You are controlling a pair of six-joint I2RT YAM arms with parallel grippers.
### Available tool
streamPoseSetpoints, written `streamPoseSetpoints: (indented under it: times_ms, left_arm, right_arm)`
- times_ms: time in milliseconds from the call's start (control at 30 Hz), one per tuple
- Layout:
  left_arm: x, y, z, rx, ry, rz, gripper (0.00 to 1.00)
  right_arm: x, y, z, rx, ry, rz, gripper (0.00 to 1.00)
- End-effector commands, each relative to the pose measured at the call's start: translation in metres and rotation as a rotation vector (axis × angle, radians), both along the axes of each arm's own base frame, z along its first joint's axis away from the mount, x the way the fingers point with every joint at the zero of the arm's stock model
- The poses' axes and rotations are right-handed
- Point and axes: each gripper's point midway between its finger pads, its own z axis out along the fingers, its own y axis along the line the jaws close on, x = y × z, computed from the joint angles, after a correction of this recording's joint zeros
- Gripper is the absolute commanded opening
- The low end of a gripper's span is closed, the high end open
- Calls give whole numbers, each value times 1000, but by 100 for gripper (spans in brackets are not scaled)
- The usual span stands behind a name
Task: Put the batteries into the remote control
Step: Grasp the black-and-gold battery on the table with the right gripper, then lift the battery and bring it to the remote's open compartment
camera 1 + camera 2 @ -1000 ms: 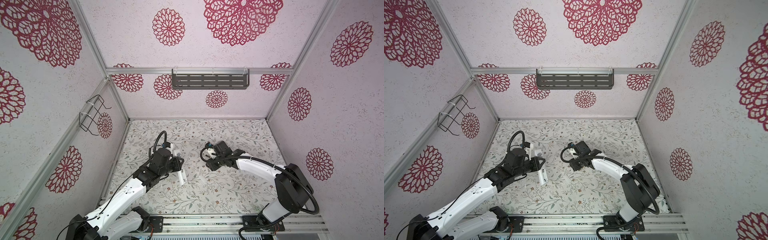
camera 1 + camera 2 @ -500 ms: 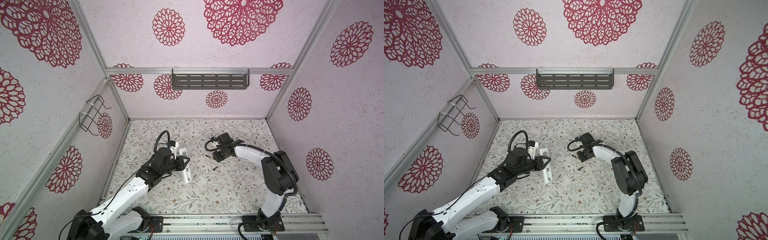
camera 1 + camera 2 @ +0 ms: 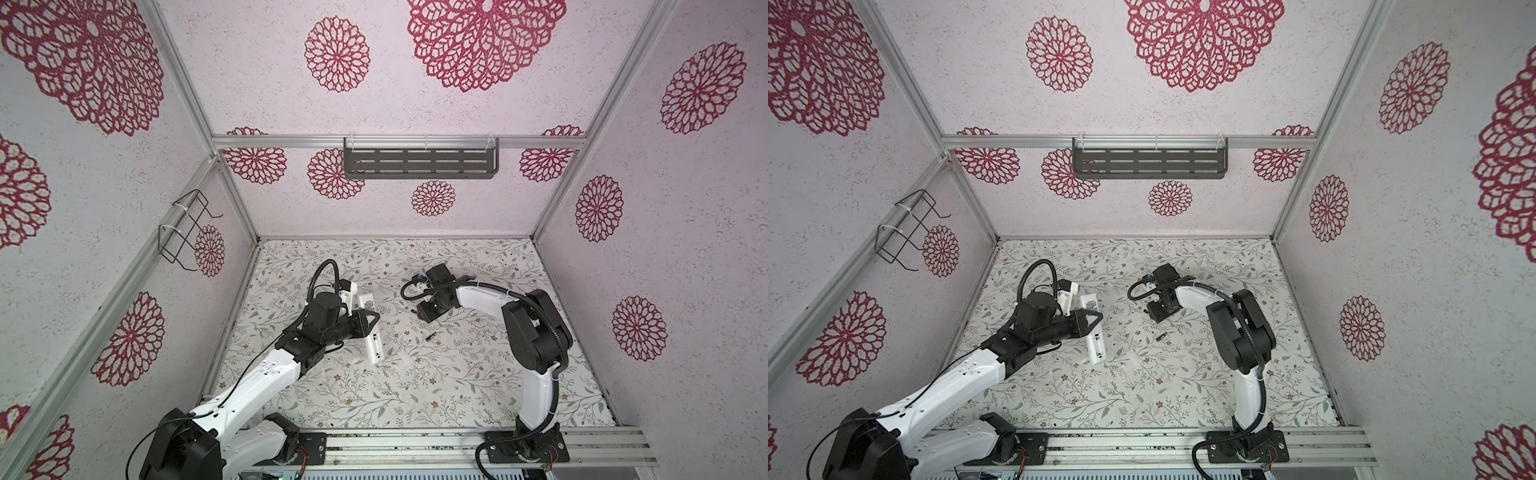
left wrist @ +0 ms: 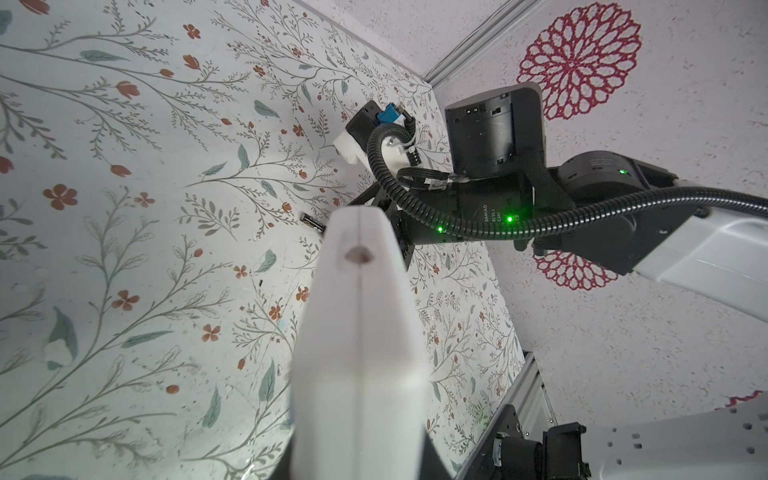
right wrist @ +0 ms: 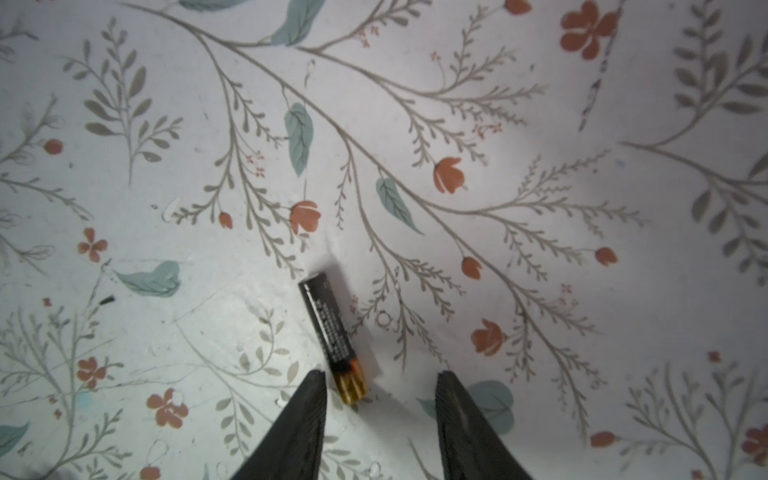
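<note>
My left gripper is shut on the remote control, a slim white bar held above the mat in both top views. In the left wrist view the remote control fills the middle and hides the fingers. One battery, dark with a gold end, lies on the mat in the right wrist view. My right gripper hangs open over it, the gold end just beside one fingertip, in the gap between the fingers. In a top view that gripper points down at the mat. A second battery lies loose nearer the front.
A small whitish cover piece lies on the floral mat in front of the remote. A grey shelf hangs on the back wall and a wire basket on the left wall. A metal rail runs along the front.
My right arm has folded its elbow back and its gripper has settled over the battery, its jaws narrowing a little. The left gripper has carried the remote slightly to the right.
</note>
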Motion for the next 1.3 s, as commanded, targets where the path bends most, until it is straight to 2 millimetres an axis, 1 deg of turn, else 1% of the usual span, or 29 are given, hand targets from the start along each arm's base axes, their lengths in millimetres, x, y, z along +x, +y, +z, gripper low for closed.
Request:
streamPoseSetpoints:
  times_ms: [0, 133, 267, 400, 500, 600, 767, 833, 900, 1067, 1267]
  left_arm:
    - [5, 1, 3, -25, -31, -9, 4]
    - [7, 4, 1, -31, -22, -1, 4]
    - [8, 8, -2, -28, -17, 9, 4]
    - [14, 15, -7, -28, -4, 33, 4]
    - [17, 15, -5, -38, -7, 40, 3]
    - [18, 18, -7, -34, -5, 55, 3]
    - [16, 25, -12, -32, 3, 88, 3]
    - [16, 28, -12, -32, -1, 103, 2]
    - [16, 32, -12, -30, -9, 118, 2]
    - [21, 37, -12, -40, -29, 153, 1]
    - [23, 40, -13, -78, -55, 162, 1]
  right_arm:
    - [5, 10, 3, 21, -5, 38, 45]
    - [4, 13, -4, 13, 6, 46, 41]
    - [-3, 15, -12, -6, 25, 62, 29]
    - [-14, 17, -18, -14, 42, 70, 20]
    - [-25, 17, -23, -17, 50, 72, 16]
    - [-33, 16, -29, -17, 55, 74, 9]
    - [-35, 14, -26, -8, 43, 75, 2]
    - [-35, 16, -21, 2, 30, 80, 0]
    - [-36, 20, -13, 26, 6, 94, 0]
    - [-43, 32, 18, 119, -77, 130, 0]
    - [-63, 44, 58, 270, -176, 194, 0]
